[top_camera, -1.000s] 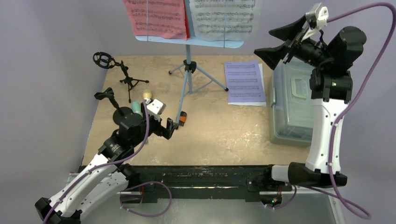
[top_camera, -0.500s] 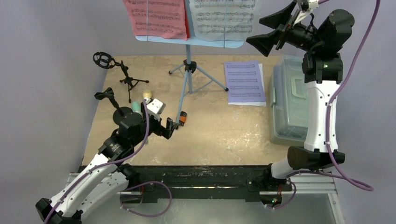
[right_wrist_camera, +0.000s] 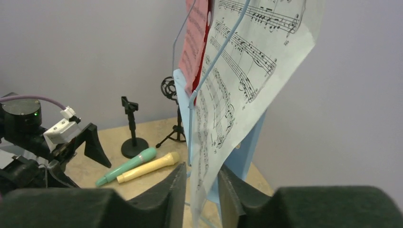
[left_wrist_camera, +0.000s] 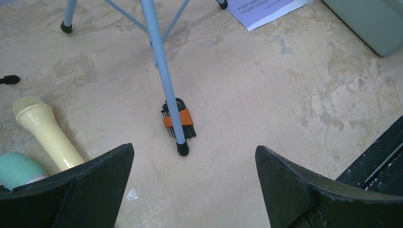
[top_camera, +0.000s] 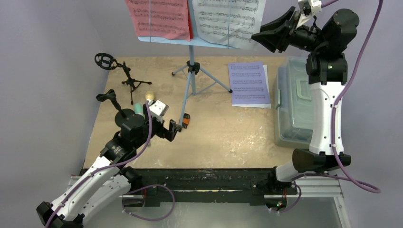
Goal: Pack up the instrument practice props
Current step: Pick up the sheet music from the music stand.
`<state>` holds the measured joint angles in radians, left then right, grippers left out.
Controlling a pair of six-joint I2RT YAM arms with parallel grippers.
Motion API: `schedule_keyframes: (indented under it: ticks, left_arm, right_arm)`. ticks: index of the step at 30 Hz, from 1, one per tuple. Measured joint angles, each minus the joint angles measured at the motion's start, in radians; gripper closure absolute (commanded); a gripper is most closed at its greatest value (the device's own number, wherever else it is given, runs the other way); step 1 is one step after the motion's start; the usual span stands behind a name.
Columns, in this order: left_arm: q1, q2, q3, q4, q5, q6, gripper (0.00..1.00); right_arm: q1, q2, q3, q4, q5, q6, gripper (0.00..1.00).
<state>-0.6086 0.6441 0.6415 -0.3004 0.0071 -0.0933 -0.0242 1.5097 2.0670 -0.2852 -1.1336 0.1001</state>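
Note:
The light-blue tripod (top_camera: 191, 78) stands at the back, and its tray (top_camera: 190, 42) carries a red page (top_camera: 159, 16) and a pale sheet-music page (top_camera: 223, 19). My right gripper (top_camera: 268, 35) is raised at the tray's right end, its jaws (right_wrist_camera: 202, 178) still closing around the pale page's (right_wrist_camera: 237, 71) lower right corner, which bends between them. A purple page (top_camera: 248, 83) lies flat on the table. My left gripper (left_wrist_camera: 195, 161) hovers open and holds nothing, just short of a tripod foot (left_wrist_camera: 182, 148). The yellow microphone (left_wrist_camera: 45, 133) and mint-green microphone (left_wrist_camera: 19, 168) lie to its left.
A translucent grey tub (top_camera: 297, 104) with its lid on sits at the right, under my right arm. Two small black microphone stands are at the back left. An orange-banded hex key set (left_wrist_camera: 178, 121) lies against the tripod foot.
My right gripper rose and moved left from above the tub to the tray's right end, then began closing its jaws around the pale page, which now tilts. The left arm stayed still.

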Motion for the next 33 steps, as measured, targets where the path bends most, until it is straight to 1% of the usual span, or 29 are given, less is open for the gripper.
schedule_keyframes:
  ticks: [3,4,6,8,16,18,19,22,23,27,33]
  left_arm:
    - [0.0,0.0,0.0,0.0,0.003,0.0,0.0]
    - [0.0,0.0,0.0,0.0,0.005,0.0,0.0]
    - [0.0,0.0,0.0,0.0,0.006,0.0,0.0]
    - [0.0,0.0,0.0,0.0,0.008,0.0,0.0]
    - [0.006,0.0,0.0,0.0,0.01,0.0,0.0]
    - [0.006,0.0,0.0,0.0,0.01,0.0,0.0]
    - [0.006,0.0,0.0,0.0,0.01,0.0,0.0]
    - [0.006,0.0,0.0,0.0,0.012,0.0,0.0]
    - [0.006,0.0,0.0,0.0,0.012,0.0,0.0]
    - [0.007,0.0,0.0,0.0,0.012,0.0,0.0]
    - [0.01,-0.004,0.0,0.0,0.012,0.0,0.0]
  right_arm:
    - [0.0,-0.008,-0.002,0.002,-0.018,-0.003,0.72]
    - [0.0,-0.011,-0.003,0.006,-0.021,0.0,0.7]
    - [0.002,-0.019,-0.013,0.024,-0.025,0.016,0.63]
    - [0.007,-0.024,-0.021,0.05,-0.025,0.044,0.6]
    - [0.064,-0.014,-0.044,0.137,0.036,0.148,0.6]
    - [0.064,-0.006,-0.044,0.142,0.069,0.163,0.66]
    - [0.063,-0.003,-0.044,0.143,0.081,0.167,0.73]
    - [0.063,0.008,-0.044,0.144,0.124,0.186,0.98]
    - [0.063,0.01,-0.044,0.143,0.134,0.194,1.0]
    - [0.063,0.008,-0.044,0.138,0.161,0.209,1.0]
    - [0.047,-0.032,-0.044,0.074,0.183,0.161,1.0]
